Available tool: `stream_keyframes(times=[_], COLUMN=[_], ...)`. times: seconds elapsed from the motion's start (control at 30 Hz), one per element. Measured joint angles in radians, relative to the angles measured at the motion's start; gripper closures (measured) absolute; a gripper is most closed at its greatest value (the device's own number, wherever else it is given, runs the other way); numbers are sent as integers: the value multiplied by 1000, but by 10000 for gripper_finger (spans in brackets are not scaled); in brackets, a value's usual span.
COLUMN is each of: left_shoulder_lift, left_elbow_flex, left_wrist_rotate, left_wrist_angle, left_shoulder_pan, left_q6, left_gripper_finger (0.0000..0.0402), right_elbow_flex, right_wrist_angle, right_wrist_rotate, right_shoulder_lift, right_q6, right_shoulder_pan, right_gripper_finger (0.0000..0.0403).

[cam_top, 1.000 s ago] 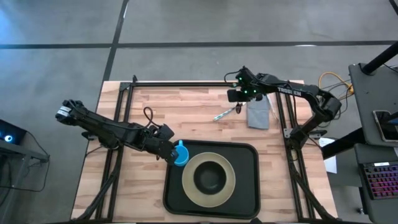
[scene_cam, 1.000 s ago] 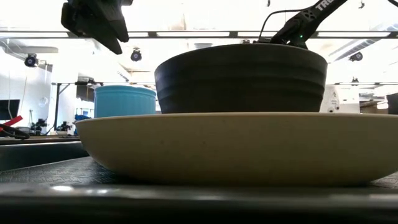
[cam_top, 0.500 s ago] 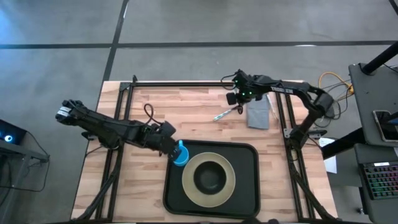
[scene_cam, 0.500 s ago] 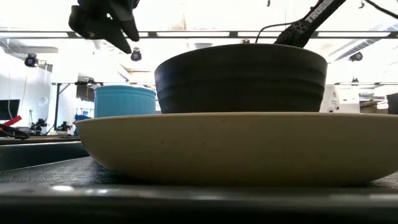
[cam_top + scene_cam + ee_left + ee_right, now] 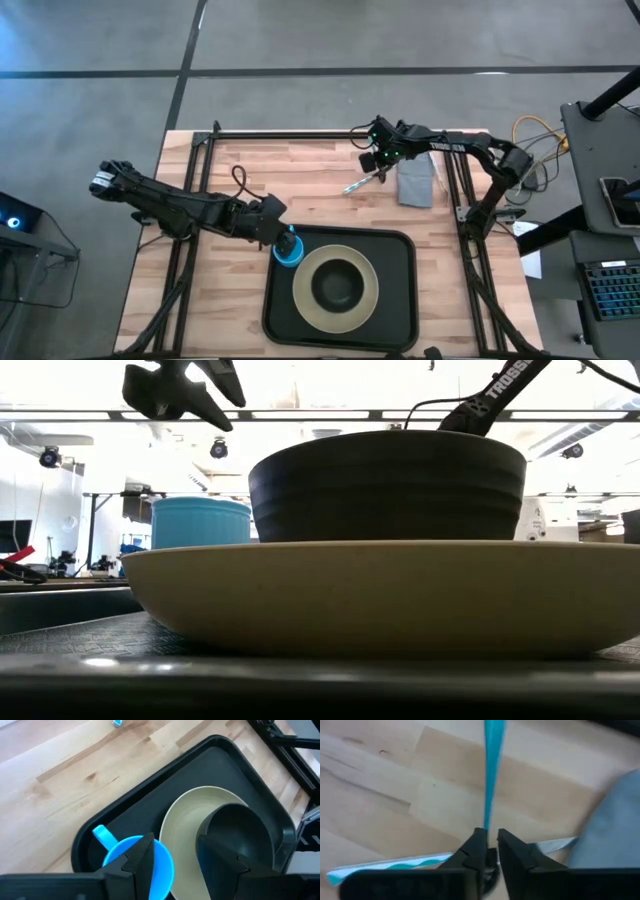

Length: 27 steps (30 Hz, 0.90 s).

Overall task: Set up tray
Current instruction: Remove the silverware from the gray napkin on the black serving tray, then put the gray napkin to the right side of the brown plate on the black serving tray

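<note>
High view, one tray (image 5: 400, 300), one plate (image 5: 365, 300), one bowl (image 5: 338, 286), one cup (image 5: 289, 250), left tool (image 5: 281, 238) spread empty, right tool (image 5: 375, 168) unclear.

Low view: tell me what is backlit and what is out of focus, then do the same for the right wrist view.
Low view: bright ceiling light leaves the dark bowl nearly a silhouette; the plate fills the frame, its near rim soft. Right wrist view: the blue utensil handle and grey napkin are blurred; the wood shows no glare.

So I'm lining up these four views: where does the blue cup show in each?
High view: blue cup on the tray's far left corner.
Low view: cup left, behind the plate.
Left wrist view: cup bottom centre.
Right wrist view: not in it.
Shared landmark in the first three: the plate.
</note>
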Motion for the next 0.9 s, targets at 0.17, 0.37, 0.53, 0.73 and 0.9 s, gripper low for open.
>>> stream_keyframes(times=[0.17, 0.37, 0.53, 0.73, 0.9], left_shoulder_lift=[0, 0, 0, 0, 0], left_elbow_flex=[0, 0, 0, 0, 0], left_wrist_rotate=[0, 0, 0, 0, 1], left_wrist_angle=[-1, -1, -2, -6, -6], left_shoulder_pan=[8, 20, 19, 20, 20], left_q6=[0, 0, 1, 48, 88], left_gripper_finger=[271, 271, 271, 271, 271], right_elbow_flex=[0, 1, 1, -8, -43], right_wrist_angle=[29, -64, -266, -425, -419], right_wrist_rotate=[143, 142, 215, 244, 191], right_shoulder_lift=[-15, -36, -71, -57, -11], right_q6=[-48, -54, 5, 146, 213], right_shoulder_pan=[43, 93, 172, 240, 243], right_gripper_finger=[296, 224, 199, 200, 199])
